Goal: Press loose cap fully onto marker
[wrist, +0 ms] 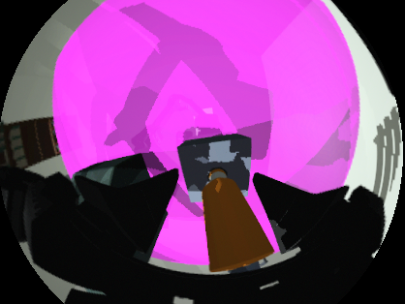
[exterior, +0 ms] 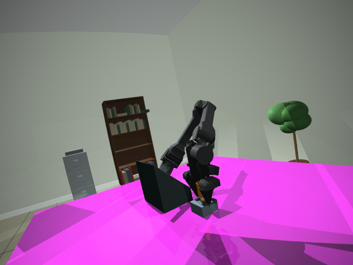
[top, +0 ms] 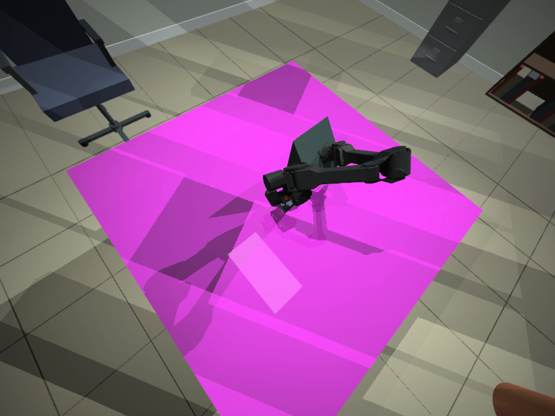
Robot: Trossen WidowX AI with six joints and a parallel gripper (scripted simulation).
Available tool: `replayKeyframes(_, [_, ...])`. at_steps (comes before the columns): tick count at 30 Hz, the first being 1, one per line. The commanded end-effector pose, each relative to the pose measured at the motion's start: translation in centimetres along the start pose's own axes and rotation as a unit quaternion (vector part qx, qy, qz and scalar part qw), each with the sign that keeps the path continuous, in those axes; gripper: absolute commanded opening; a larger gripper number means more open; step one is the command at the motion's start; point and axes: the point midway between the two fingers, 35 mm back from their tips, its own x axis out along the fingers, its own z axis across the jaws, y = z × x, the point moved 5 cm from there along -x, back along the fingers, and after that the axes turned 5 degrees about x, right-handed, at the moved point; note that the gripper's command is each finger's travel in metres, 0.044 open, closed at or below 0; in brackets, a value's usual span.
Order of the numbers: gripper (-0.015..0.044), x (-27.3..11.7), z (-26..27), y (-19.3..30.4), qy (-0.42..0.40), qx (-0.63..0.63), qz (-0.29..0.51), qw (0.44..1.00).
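Observation:
An orange cap (top: 287,197) (exterior: 199,188) (wrist: 234,228) stands upright over the marker in the grey-blue holder block (exterior: 199,209) (wrist: 220,152). A short pale band of the marker (exterior: 202,199) (wrist: 219,173) shows between the cap's lower end and the block. I cannot tell whether the cap is fully seated. My gripper (exterior: 203,200) (wrist: 217,175) is open, with one black finger on each side of the cap. In the wrist view there is a gap between each fingertip and the cap. The fingertips are low, close to the block's top. The fingers partly hide the cap in the top and exterior views.
A dark green wedge-shaped block (top: 313,142) (exterior: 162,188) (wrist: 113,170) stands close beside the holder block and the arm. The magenta table top (top: 340,304) (exterior: 114,234) carries shadows and reflections of the arm. A chair, shelf, cabinet and plant stand beyond the table.

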Motion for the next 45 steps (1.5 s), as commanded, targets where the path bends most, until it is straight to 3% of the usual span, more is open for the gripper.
replayKeyframes(1, [0.0440,-0.7,-0.1,0.2,0.003,0.015,0.014,1.000])
replayKeyframes(6, [0.0440,-7.3,-0.1,0.1,0.000,0.001,0.002,1.000])
replayKeyframes(14, [0.0440,-7.5,-0.1,0.1,0.000,0.000,0.002,1.000])
replayKeyframes(16, [0.0388,-7.7,-0.1,0.1,0.000,0.036,0.002,0.999])
replayKeyframes(20, [0.0282,-8.5,-0.3,0.2,0.000,0.237,0.001,0.971])
replayKeyframes(27, [0.0099,-10.1,-0.7,0.4,-0.002,0.575,0.001,0.818])
replayKeyframes(29, [0.0046,-10.4,-0.8,0.5,-0.002,0.631,0.001,0.776])
replayKeyframes(31, [0.0000,-10.5,-0.8,0.5,-0.002,0.638,0.001,0.770])
replayKeyframes(45, [0.0000,-10.5,-0.8,0.5,-0.002,0.638,0.001,0.770])
